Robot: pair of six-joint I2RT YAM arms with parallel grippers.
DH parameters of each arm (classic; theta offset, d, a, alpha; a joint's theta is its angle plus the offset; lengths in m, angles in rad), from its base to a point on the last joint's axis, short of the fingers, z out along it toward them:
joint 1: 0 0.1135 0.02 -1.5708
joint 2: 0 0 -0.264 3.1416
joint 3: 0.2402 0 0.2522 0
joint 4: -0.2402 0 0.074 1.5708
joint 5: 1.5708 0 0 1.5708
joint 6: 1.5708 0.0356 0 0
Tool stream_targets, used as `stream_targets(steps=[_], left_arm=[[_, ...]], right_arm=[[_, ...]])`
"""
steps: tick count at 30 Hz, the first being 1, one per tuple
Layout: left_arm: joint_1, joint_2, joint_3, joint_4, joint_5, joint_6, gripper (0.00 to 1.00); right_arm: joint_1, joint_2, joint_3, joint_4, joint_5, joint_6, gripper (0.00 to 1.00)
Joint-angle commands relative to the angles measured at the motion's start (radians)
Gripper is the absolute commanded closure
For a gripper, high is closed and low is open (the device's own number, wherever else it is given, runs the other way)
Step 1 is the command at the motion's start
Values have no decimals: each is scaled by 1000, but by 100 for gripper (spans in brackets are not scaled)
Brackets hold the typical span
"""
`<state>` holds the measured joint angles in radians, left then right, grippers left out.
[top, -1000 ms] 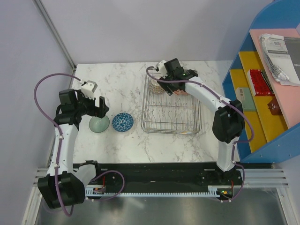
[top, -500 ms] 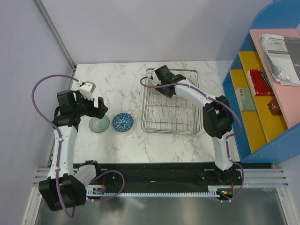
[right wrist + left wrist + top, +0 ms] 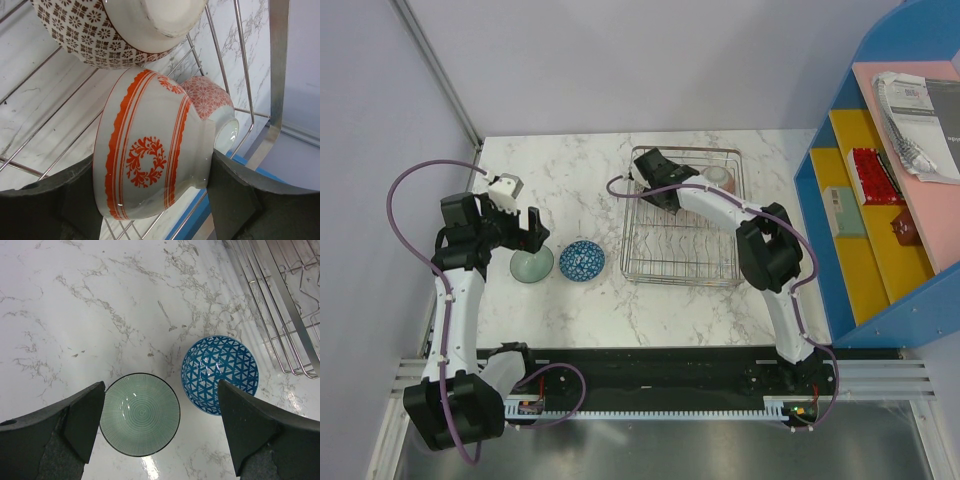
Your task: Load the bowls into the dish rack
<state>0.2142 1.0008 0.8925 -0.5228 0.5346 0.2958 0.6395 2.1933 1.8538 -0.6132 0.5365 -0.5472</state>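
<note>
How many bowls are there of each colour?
green bowl: 1
blue bowl: 1
orange-striped bowl: 1
brown-patterned bowl: 1
pink flowery bowl: 1
Total: 5

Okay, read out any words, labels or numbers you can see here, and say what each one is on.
Nothing is legible.
White sheet on the shelf unit: print too small to read.
Dark card beside it: pale lettering, blurred.
Red pack: white marks, too small.
Orange-banded bowl, blue bowl, green bowl: patterns only, no lettering.
</note>
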Motion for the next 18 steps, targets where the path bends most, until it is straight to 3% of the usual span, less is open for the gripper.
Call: stream_targets(steps=[1, 13, 18], left_arm=[[8, -14, -6, 15, 33, 6, 0], [11, -16, -6, 14, 38, 5, 0], [11, -14, -7, 17, 39, 6, 0]], right_arm=[[8, -7, 36, 30, 77, -45, 100], [12, 25, 24, 10, 97, -71, 100], [12, 23, -2, 10, 95, -76, 91]])
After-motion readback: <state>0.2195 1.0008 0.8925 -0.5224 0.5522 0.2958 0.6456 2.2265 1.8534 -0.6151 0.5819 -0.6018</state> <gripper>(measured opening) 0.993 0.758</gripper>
